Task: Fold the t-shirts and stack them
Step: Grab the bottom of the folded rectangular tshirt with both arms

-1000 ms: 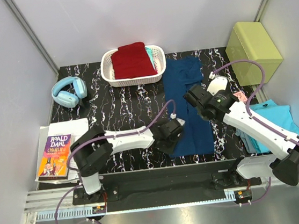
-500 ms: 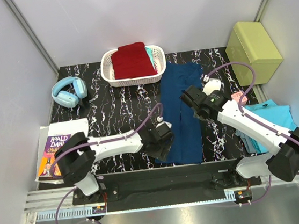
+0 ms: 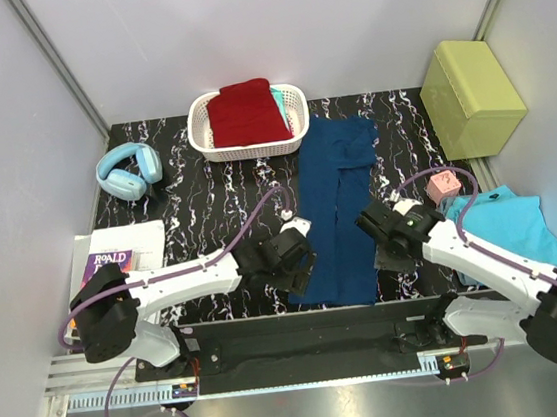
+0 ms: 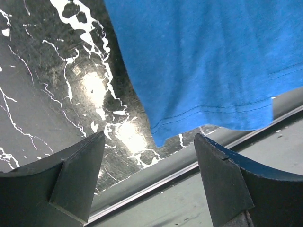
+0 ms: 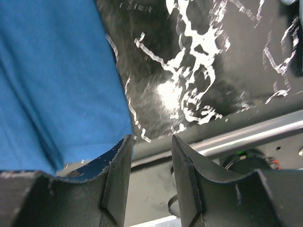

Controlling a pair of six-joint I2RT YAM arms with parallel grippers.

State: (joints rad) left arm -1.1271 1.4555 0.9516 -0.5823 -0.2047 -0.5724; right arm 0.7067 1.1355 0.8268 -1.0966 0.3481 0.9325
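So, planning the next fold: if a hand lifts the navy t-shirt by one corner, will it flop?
Probably floppy: the navy t-shirt lies limp and creased, flat against the table. Likely light, since its hem looks thin. Pushed, it would probably bunch rather than slide whole.

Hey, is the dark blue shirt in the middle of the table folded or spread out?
Folded lengthwise: the dark blue shirt lies as one long narrow strip, not yet folded short.

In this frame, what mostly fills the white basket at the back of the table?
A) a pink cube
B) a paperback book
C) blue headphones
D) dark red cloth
D: the top view shows dark red cloth piled in the white basket, while the headphones lie outside it to its left.
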